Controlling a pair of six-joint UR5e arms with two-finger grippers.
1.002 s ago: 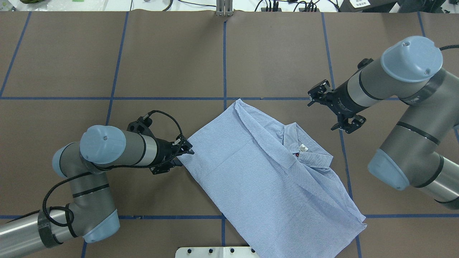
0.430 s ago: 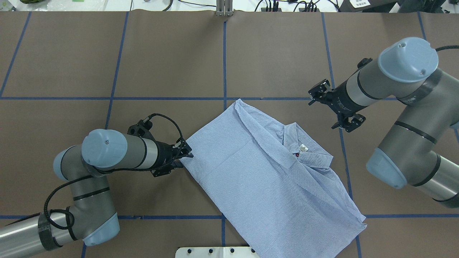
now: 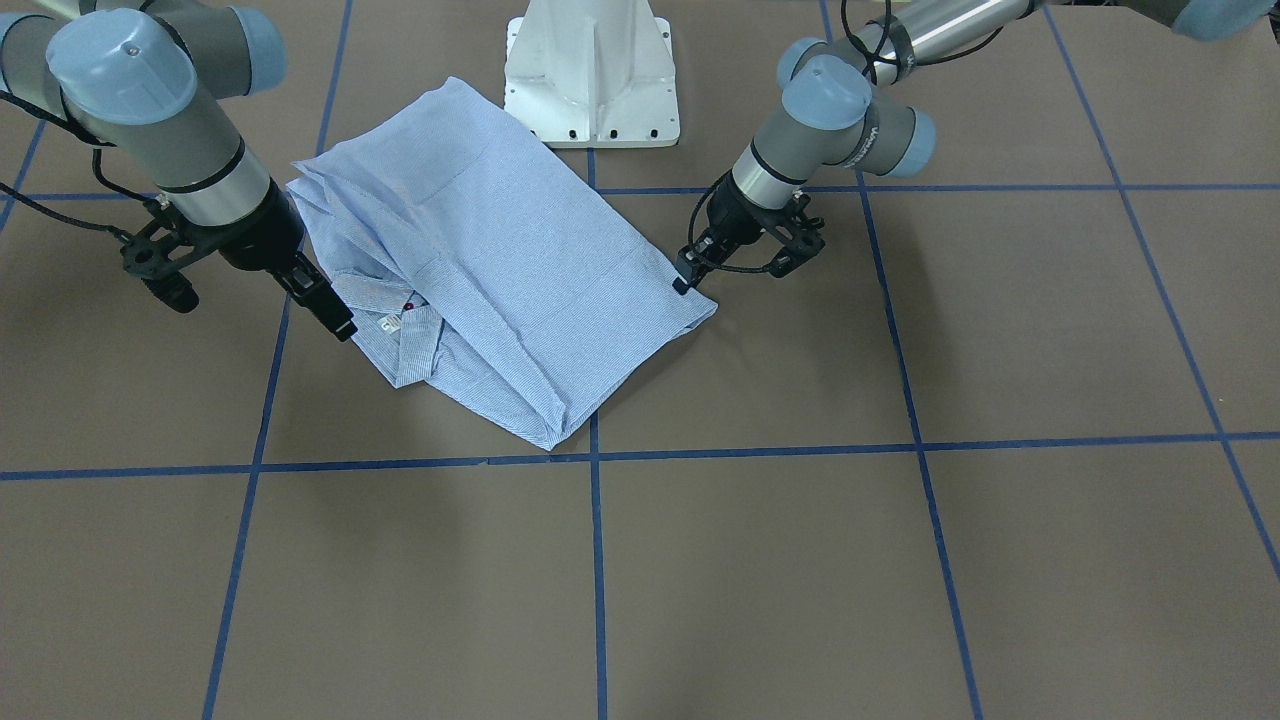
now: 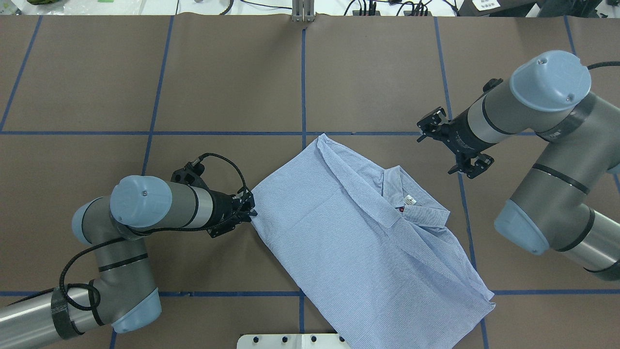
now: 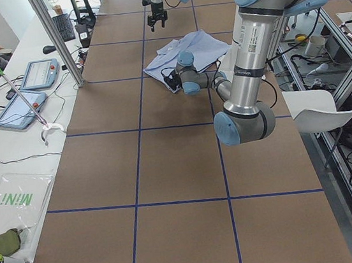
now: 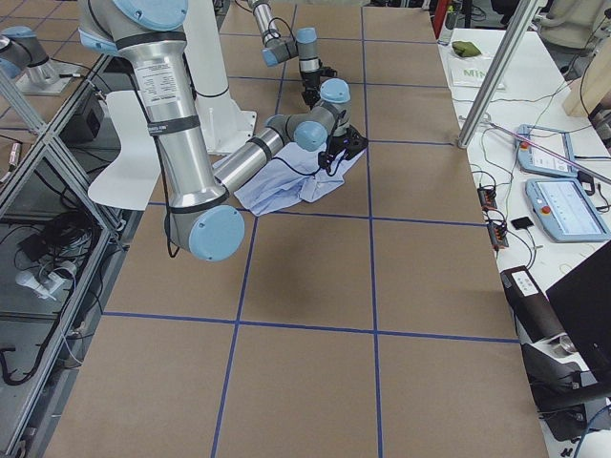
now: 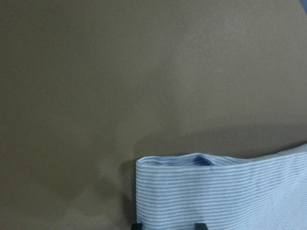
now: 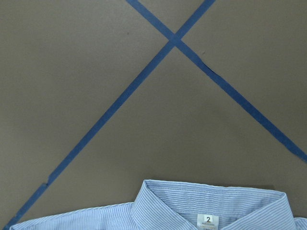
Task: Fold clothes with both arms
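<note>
1. The shirt [image 4: 348, 242] is lying flat on the brown table [image 4: 121, 72], in the lower middle of the overhead view. Its bottom edge is reaching the white base [image 3: 592, 70].
2. I think the folding is only partly done. No sleeves are sticking out, so they look tucked in. But the shirt is big and wrinkly, and more folds are left.
3. Its long side is running from the upper left to the lower right of that view. The collar [image 4: 411, 201] is pointing to the right.
4. The left gripper [image 4: 249, 211] is sitting at the shirt's left corner. Its fingers [image 7: 136, 225] are standing apart over the cloth, not pinching it.
5. The right gripper [image 3: 335, 318] is hanging just beside the collar, holding nothing. Its fingers are wide apart.
</note>
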